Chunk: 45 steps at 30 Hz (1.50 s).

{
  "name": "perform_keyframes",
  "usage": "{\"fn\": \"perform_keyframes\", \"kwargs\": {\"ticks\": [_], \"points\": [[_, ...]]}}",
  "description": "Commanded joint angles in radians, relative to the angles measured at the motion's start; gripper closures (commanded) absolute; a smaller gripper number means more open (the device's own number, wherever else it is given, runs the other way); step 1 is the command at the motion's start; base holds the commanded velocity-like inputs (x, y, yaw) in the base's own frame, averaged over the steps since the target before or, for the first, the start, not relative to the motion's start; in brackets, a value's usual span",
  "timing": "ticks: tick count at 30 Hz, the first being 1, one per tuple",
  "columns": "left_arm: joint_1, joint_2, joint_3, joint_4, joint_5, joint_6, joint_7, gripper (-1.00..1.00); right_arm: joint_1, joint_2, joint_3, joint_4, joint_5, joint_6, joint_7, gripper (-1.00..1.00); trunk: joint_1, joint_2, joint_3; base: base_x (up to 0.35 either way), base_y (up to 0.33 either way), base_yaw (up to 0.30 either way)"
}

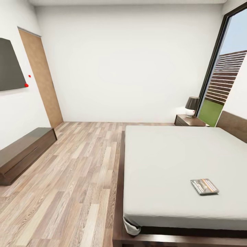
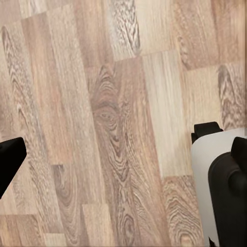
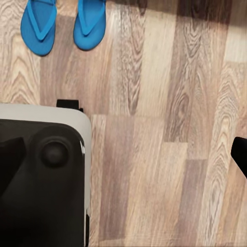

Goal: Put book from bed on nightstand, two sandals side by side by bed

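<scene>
- On the bed (image 1: 164, 161), toward its foot end and the near side, the book (image 1: 204, 186) lies flat on the pale mattress, cover up, grey with an orange band.
- Bed frame is dark brown wood; a headboard (image 1: 235, 125) runs along the right edge of the head view.
- Beyond the far side of the bed, a nightstand (image 1: 188, 120) stands against the white wall, with a dark-shaded lamp (image 1: 192, 105) on top of it.
- Tall dark-framed window (image 1: 224, 68) sits just right of the nightstand, green and slatted fencing outside.
- Left of the bed: open wood-plank floor (image 1: 79, 161), a long low dark cabinet (image 1: 24, 152) along the left wall, a dark screen (image 1: 10, 65) hanging above it, a light wooden door (image 1: 43, 77) farther back.
- Right wrist view: two blue sandals (image 3: 64, 23) lie on the planks, side by side, toes the same way, a narrow gap between them. Robot's own grey and black body (image 3: 43, 180) sits nearby in that view.
- Right gripper: both dark fingertips poke in at the frame edges, wide apart; it is open. Nothing visibly held.
- Left wrist view: bare planks, part of the robot's body (image 2: 224, 180), and two dark fingertips wide apart at the edges; left gripper is open too.
</scene>
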Motion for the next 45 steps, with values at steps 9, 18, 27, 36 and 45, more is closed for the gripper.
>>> {"fn": "perform_keyframes", "kwargs": {"ticks": [9,18,27,36,45], "points": [[-0.001,-0.017,-0.008,-0.002,0.007,-0.003,0.004,-1.0,-0.001,0.003,0.008,-0.04,-0.001,0.0,-0.004,-1.0,-0.035,0.062,0.027,0.0,0.0,0.0],[-0.001,-0.028,-0.007,-0.004,0.029,-0.004,0.004,-1.0,-0.001,0.019,0.008,-0.084,-0.002,0.001,-0.006,-1.0,-0.069,0.125,0.055,0.0,0.0,0.0],[-0.002,-0.034,-0.009,-0.004,0.059,-0.005,0.004,-1.0,-0.001,0.033,0.007,-0.097,-0.003,0.001,-0.006,-1.0,-0.104,0.188,0.083,0.0,0.0,0.0],[-0.002,-0.055,-0.01,-0.004,0.068,-0.007,0.004,-1.0,-0.001,0.055,0.009,-0.098,-0.001,0.001,-0.006,-1.0,-0.138,0.251,0.112,0.0,0.0,0.0],[-0.002,-0.06,-0.011,-0.004,0.07,-0.011,0.004,-1.0,-0.001,0.06,0.01,-0.096,-0.001,0.001,-0.006,-1.0,-0.173,0.314,0.14,0.0,0.0,0.0]]}}
